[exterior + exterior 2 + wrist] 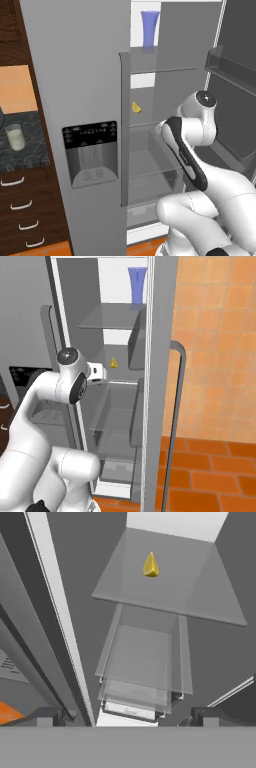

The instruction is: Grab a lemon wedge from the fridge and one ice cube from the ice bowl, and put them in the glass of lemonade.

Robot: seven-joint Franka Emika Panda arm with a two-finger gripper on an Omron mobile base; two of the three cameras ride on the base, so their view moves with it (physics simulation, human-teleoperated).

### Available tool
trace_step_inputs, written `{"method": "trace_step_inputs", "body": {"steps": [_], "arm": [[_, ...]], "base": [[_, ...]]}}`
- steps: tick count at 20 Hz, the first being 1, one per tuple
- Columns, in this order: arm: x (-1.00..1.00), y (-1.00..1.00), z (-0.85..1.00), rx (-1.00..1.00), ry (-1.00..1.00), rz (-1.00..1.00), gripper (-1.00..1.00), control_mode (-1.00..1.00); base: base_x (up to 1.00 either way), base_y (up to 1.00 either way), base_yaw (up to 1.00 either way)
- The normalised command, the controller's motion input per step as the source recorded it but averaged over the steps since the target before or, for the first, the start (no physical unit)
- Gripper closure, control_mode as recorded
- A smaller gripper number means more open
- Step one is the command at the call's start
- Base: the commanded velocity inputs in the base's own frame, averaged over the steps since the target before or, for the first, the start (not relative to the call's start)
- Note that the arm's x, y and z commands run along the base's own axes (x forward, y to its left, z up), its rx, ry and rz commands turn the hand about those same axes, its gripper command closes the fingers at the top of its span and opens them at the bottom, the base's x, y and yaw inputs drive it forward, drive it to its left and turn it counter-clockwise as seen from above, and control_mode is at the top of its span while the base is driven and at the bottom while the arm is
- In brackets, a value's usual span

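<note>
The fridge [75, 75] has its left door with the black dispenser panel shut and its right door swung open. A small yellow lemon wedge [135, 107] lies on a glass shelf [200, 597] inside; it is also seen in the right base view [114, 362] and in the hand view [151, 565]. My gripper [127, 719] is open and empty, just inside the opening, short of and below the wedge. The glass of lemonade [15, 137] stands on the dark counter left of the fridge. The ice bowl and ice cube are out of view.
A tall blue cup [149, 27] stands on the top shelf. Clear drawers [142, 662] sit under the wedge's shelf. The open door [160, 356] with its long handle [176, 406] stands at the right, with bins [230, 65] on its inner side. Wooden drawers [22, 205] are below the counter.
</note>
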Motion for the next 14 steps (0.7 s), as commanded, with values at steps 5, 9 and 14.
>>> {"method": "trace_step_inputs", "body": {"steps": [5,9,14], "arm": [[0.25,-0.08,0.0,0.04,-0.03,0.0,-1.0,-1.0],[0.37,-0.01,0.0,0.07,0.0,0.0,-1.0,-1.0],[0.47,0.0,0.0,0.02,0.01,0.01,-1.0,-1.0]], "base": [[0.0,0.0,0.0],[0.0,0.0,0.0],[0.0,0.0,0.0]]}}
